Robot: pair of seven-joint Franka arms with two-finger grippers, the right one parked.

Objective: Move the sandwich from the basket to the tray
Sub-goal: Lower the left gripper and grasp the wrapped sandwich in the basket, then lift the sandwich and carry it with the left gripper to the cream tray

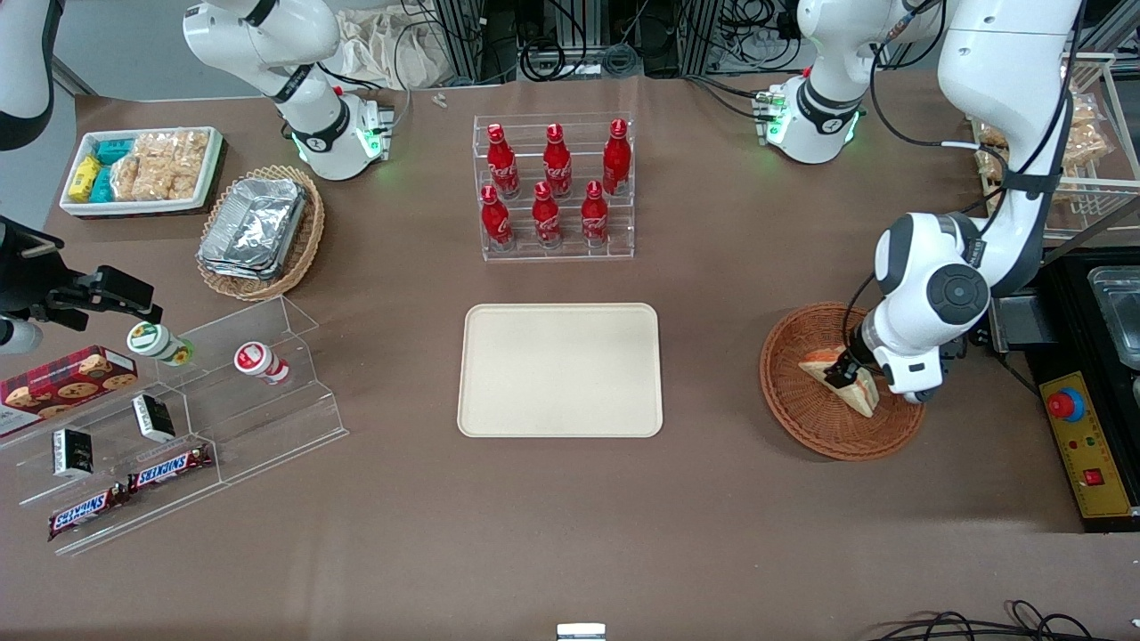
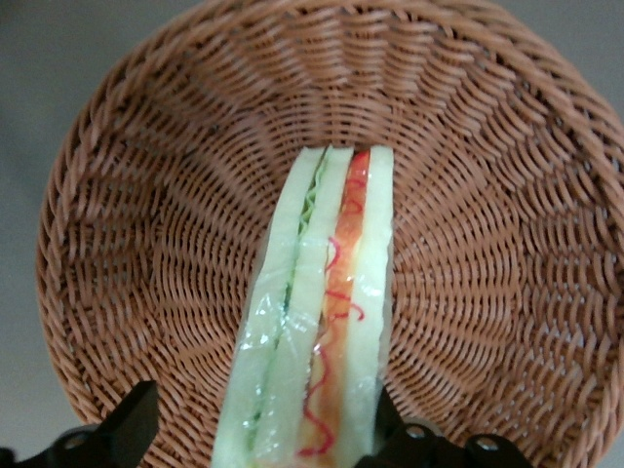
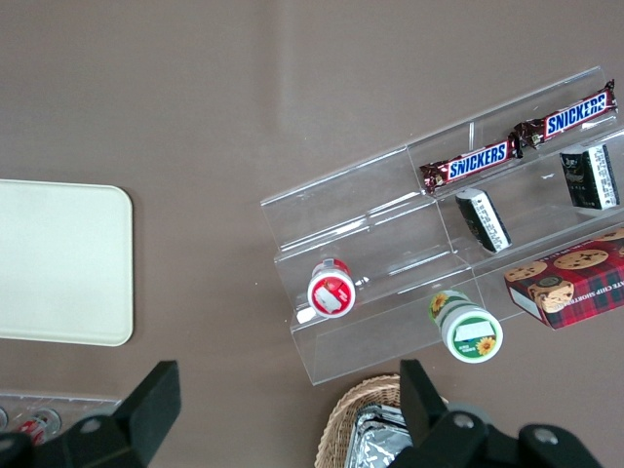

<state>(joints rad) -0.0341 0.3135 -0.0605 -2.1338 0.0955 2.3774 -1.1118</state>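
Snickers bars (image 1: 129,492) on clear rack | tool (image 1: 842,369) spread astride sandwich (image 1: 844,381) in basket (image 1: 802,409) | tray (image 1: 560,369) bare

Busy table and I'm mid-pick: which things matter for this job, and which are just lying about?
Job: sandwich in the basket, gripper down over it, empty tray.

Lying about: cola bottles, foil containers, Snickers bars, cookie box.

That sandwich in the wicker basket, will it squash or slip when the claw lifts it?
Probably soft: the sandwich is pale bread layers, so it may squash. Its shiny clear wrap looks slippery. The gripper, fingers open either side of it in the basket, should squeeze gently.
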